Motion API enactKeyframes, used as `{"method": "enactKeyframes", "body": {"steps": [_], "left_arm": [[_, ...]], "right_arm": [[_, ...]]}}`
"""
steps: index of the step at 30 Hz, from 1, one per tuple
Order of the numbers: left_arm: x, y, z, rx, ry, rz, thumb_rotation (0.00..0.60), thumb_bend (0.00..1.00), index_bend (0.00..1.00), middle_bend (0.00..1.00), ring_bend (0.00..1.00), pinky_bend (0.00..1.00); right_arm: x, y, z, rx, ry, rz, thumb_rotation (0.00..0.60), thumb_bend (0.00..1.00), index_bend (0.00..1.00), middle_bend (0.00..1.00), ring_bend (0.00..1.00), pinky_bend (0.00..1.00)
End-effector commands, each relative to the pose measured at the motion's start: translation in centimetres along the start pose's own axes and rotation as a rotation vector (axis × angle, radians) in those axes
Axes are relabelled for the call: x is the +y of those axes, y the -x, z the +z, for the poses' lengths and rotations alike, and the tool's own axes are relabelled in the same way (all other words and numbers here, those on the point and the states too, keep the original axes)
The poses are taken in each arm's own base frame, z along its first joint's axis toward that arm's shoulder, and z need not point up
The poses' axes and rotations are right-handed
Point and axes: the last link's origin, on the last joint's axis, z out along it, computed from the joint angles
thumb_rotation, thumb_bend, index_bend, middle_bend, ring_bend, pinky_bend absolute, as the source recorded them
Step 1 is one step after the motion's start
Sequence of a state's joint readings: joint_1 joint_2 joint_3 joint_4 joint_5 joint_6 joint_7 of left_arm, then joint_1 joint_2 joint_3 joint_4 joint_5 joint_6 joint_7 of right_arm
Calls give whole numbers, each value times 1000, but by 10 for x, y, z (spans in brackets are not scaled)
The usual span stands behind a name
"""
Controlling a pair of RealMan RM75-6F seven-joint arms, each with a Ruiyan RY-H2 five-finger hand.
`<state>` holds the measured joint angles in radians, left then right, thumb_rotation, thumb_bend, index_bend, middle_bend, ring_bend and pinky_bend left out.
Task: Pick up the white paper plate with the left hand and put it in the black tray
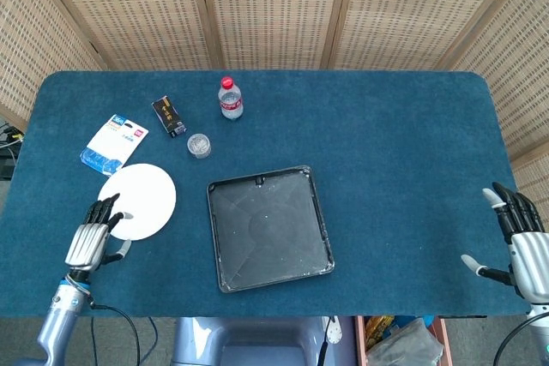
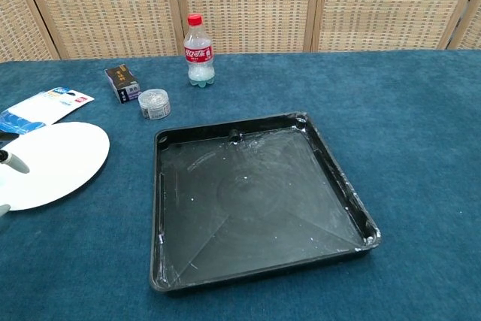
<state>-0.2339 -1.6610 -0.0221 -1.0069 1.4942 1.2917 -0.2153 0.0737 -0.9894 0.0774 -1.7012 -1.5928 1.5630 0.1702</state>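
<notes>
The white paper plate (image 1: 140, 200) (image 2: 56, 163) lies flat on the blue table, left of the black tray (image 1: 268, 227) (image 2: 255, 197). My left hand (image 1: 93, 237) is at the plate's near-left rim, fingers spread and reaching over its edge, holding nothing; only its fingertips (image 2: 13, 162) show at the chest view's left border. My right hand (image 1: 521, 242) hovers open by the table's near-right corner, far from both. The tray is empty, its inside scuffed and whitish.
Behind the plate lie a blue-and-white packet (image 1: 113, 143) (image 2: 41, 107), a small dark box (image 1: 168, 115) (image 2: 123, 83) and a small round clear container (image 1: 199, 145) (image 2: 154, 103). A water bottle with a red cap (image 1: 230, 99) (image 2: 198, 52) stands further back. Woven screens close off the rear.
</notes>
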Motion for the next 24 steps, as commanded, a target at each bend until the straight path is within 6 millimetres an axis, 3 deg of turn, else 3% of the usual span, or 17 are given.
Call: {"method": "enactKeyframes", "body": {"steps": [1,20,24], "left_arm": [[0,6,-4,-8,2,-11,600,369,310,0,0,0],[-3,20,14,35,-44,-22,600,369,292,0,0,0],[-2,21,19,40,-48,-39,600,372,329,0,0,0]], "right_arm": [[0,0,0,-1,0,-1,600,0,0,0,0,0],[1,2,1,-6,6,-1,600,0,0,0,0,0],[0,3,1,-11,6,-2,600,0,0,0,0,0]]}}
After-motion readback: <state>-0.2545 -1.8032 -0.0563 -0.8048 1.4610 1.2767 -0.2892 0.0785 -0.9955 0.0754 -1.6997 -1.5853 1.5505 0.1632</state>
